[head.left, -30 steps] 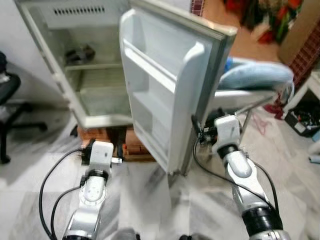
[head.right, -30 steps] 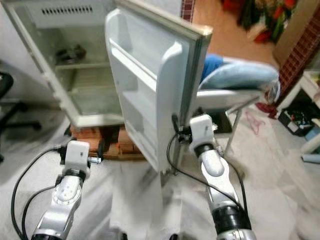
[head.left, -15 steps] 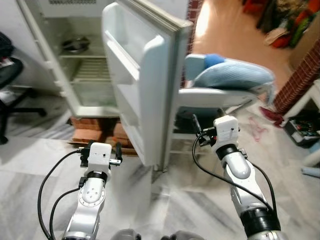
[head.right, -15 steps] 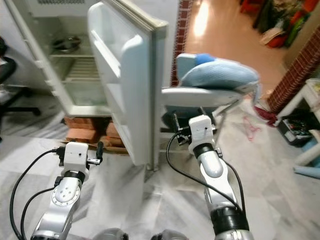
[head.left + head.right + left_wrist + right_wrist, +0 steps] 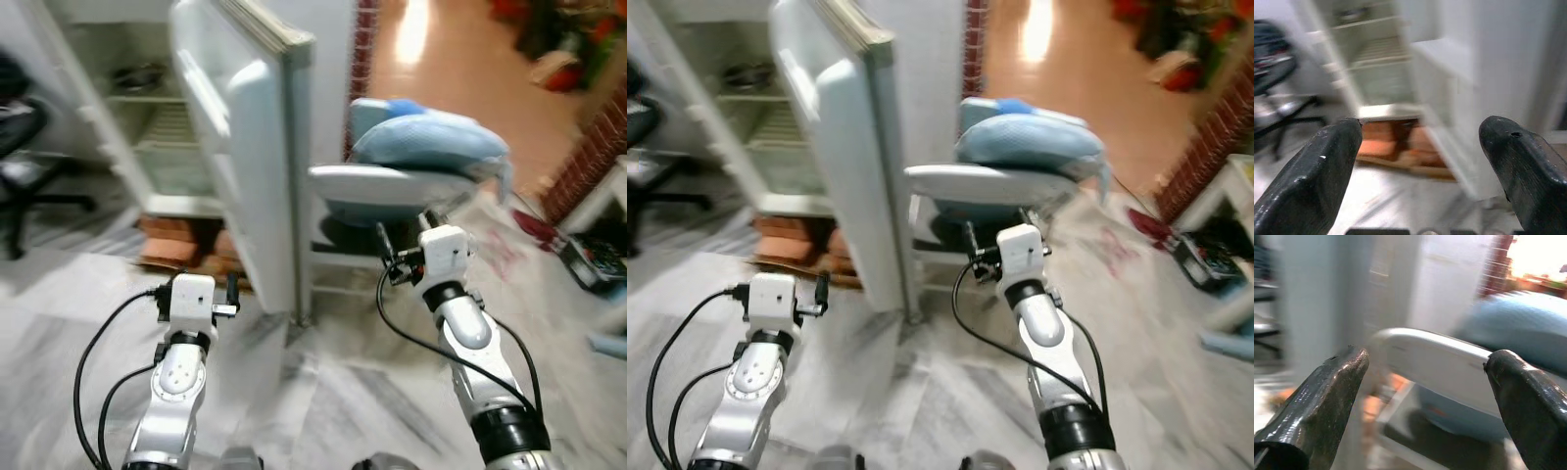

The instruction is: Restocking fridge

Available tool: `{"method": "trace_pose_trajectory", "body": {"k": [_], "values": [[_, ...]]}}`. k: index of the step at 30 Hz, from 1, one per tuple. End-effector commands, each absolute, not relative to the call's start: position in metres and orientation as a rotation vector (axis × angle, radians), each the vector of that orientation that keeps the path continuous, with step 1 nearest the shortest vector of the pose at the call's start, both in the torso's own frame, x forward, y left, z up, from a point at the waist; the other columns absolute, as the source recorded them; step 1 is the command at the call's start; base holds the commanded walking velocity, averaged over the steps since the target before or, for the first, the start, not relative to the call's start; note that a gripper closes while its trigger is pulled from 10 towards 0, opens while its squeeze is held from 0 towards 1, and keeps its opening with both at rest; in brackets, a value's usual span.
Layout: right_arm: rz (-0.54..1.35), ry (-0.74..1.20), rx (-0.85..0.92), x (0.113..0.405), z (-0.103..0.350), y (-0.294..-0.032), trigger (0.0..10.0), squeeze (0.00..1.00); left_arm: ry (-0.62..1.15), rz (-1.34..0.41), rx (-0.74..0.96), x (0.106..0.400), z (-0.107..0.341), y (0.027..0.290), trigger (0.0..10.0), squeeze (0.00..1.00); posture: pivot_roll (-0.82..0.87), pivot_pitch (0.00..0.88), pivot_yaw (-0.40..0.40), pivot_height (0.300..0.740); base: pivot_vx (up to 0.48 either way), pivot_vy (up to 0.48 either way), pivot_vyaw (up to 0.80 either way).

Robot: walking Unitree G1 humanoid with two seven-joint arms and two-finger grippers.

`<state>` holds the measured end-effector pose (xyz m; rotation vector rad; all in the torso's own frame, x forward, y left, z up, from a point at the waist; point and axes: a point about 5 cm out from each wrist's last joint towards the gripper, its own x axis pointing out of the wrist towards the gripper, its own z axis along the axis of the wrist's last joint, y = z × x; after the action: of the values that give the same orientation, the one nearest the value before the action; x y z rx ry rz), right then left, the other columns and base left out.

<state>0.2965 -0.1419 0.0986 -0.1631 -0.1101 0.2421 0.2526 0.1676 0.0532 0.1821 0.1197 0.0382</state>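
The white fridge [image 5: 147, 127] stands open at the left, raised on red bricks [image 5: 167, 235]. A metal bowl [image 5: 137, 76] sits on its upper shelf. Its door [image 5: 240, 166] is swung wide, edge-on to me, and its door shelves look bare. My left gripper [image 5: 1420, 132] is open and empty, held low in front of the fridge's foot. My right gripper [image 5: 1425, 362] is open and empty too, just short of a white chair seat [image 5: 382, 186]. The picture is blurred by motion.
A light blue cushion [image 5: 426, 147] lies on the white chair right of the door. A black office chair [image 5: 29, 166] stands at far left. A brick wall [image 5: 588, 147] and a black box [image 5: 593, 259] are at the right. Marble floor lies below.
The whole picture has shifted: the camera has swung right and pulled back, so the fridge sits further left and the door shows edge-on. Both grippers stay open and empty.
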Motion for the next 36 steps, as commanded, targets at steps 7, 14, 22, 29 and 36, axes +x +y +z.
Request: {"method": "trace_pose_trajectory", "body": {"k": [7,14,22,29,36], "values": [[0.256,-0.128,-0.162,0.300,0.104,-0.139,10.0,0.00,0.123,0.039,0.169,0.252,0.053,0.169,10.0,0.00,0.11,0.065,0.015,0.740,0.317,0.000,0.18],[0.241,-0.130,-0.176,0.302,0.105,-0.141,10.0,0.00,0.125,0.039,0.165,0.253,0.052,0.170,10.0,0.00,0.11,0.058,0.013,0.740,0.319,0.000,0.00],[0.261,-0.138,-0.224,0.298,0.103,-0.141,10.0,0.00,0.124,0.044,0.151,0.252,0.052,0.170,10.0,0.00,0.10,0.060,0.013,0.740,0.396,0.000,0.00],[0.294,-0.144,-0.235,0.297,0.103,-0.135,10.0,0.00,0.176,0.082,0.024,0.248,0.052,0.168,10.0,0.00,0.12,0.062,0.012,0.740,0.047,0.000,0.00],[0.369,-0.126,-0.184,0.304,0.105,-0.133,10.0,0.00,0.213,0.100,0.033,0.235,0.048,0.173,10.0,0.00,0.13,0.067,0.015,0.740,0.000,0.000,0.00]]}}
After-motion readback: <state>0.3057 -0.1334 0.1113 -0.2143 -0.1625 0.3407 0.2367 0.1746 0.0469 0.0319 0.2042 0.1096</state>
